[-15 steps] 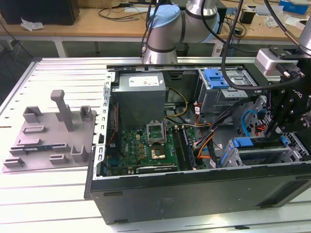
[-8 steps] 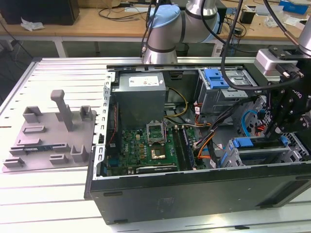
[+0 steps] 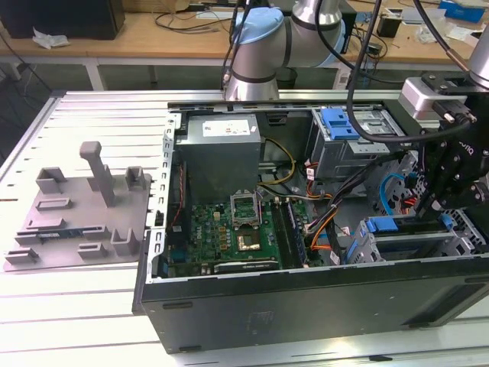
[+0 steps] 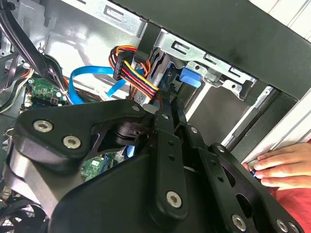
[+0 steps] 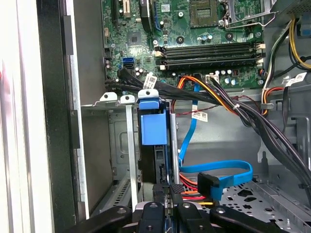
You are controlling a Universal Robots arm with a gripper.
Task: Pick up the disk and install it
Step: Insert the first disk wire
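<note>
**Three hazards crowd the disk in its cage**

Well apart from the jaws, the green motherboard (image 3: 229, 237) looks out of harm's reach. Nearer, a bundle of orange, red, yellow and black power wires (image 4: 132, 68) and a flat blue data cable (image 5: 226, 170) lie loose just beside the jaws. Either could catch on the black linkage gripper (image 5: 169, 187) or get trapped against the bay, and a tug would strain its plug.

Straight ahead of the jaws stands the disk (image 5: 152, 127), a flat drive seen edge-on in its blue plastic bracket. It is upright in a slot of the grey sheet-metal drive cage (image 5: 130, 155). The jaws stand drawn near together at the disk's near edge; whether they pinch it or merely rest against it I cannot tell.

How deep the disk sits is also unclear, so my worry is a slight tilt. Pushed off-line, the bracket would likely bind on the cage rails and stop short of latching.

Just beside the gripper's body, a person's hand (image 4: 277, 165) lies by the edge of the black computer case (image 3: 306, 302). It is close enough that a sideways swing of the arm could strike it.
</note>
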